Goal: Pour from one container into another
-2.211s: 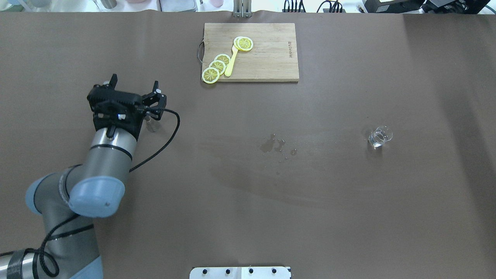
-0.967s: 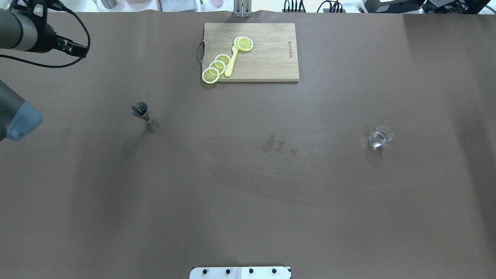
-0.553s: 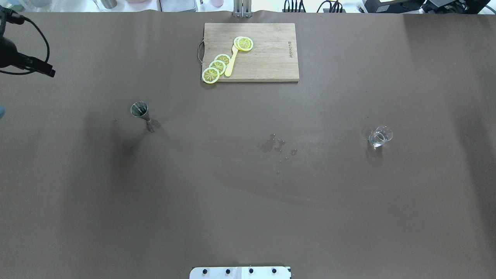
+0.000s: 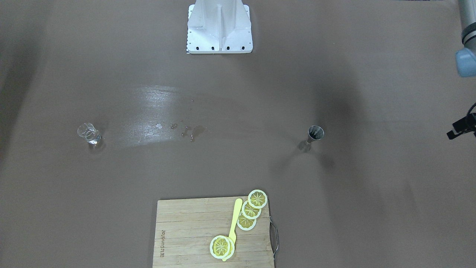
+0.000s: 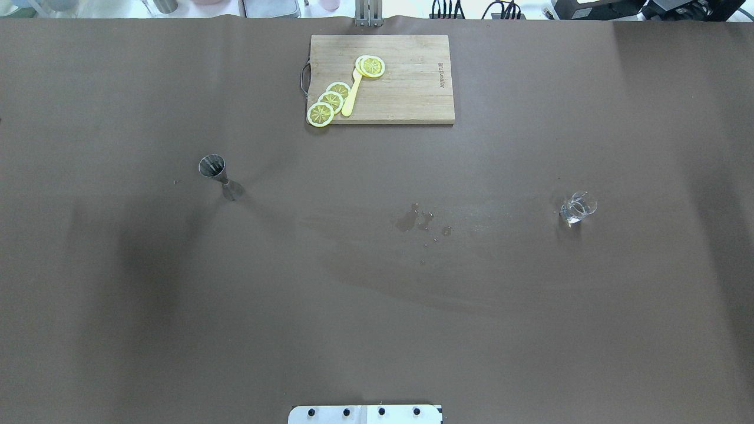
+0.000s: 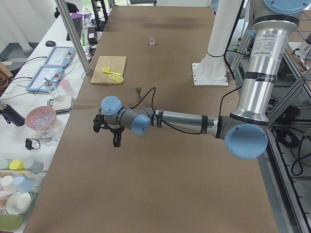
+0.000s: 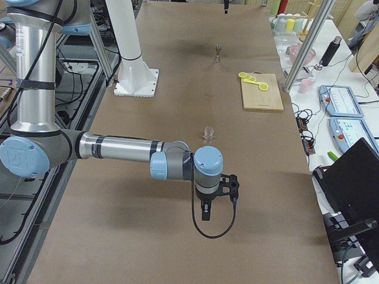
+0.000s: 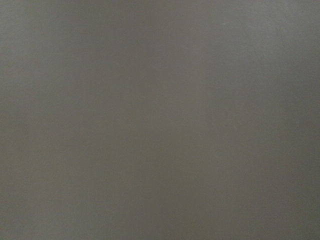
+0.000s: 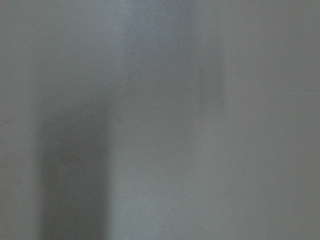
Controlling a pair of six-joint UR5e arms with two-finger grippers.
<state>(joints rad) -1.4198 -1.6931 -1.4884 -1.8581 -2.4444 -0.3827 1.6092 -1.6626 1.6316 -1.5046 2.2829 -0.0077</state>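
Note:
The clear glass (image 5: 577,207) stands upright on the right half of the brown table, also seen as the glass (image 4: 88,133). The grey metal jigger (image 5: 215,171) stands upright on the left half, with nothing touching it. No arm shows in the overhead view. In the left side view my left gripper (image 6: 111,133) hangs over bare table, well short of the jigger (image 6: 138,90). In the right side view my right gripper (image 7: 216,198) hangs over bare table, nearer than the glass (image 7: 208,132). I cannot tell whether either gripper is open or shut. Both wrist views show only table.
A wooden cutting board (image 5: 406,94) with lemon slices and a yellow utensil lies at the far middle. Small wet spots (image 5: 412,221) mark the table's centre. The robot's base plate (image 5: 365,414) sits at the near edge. A side bench with bowls and cups (image 6: 29,126) runs along the far side.
My left arm has pulled away from the jigger, gone down and left, and left the overhead view. The jigger stays upright where it was. The glass has not moved.

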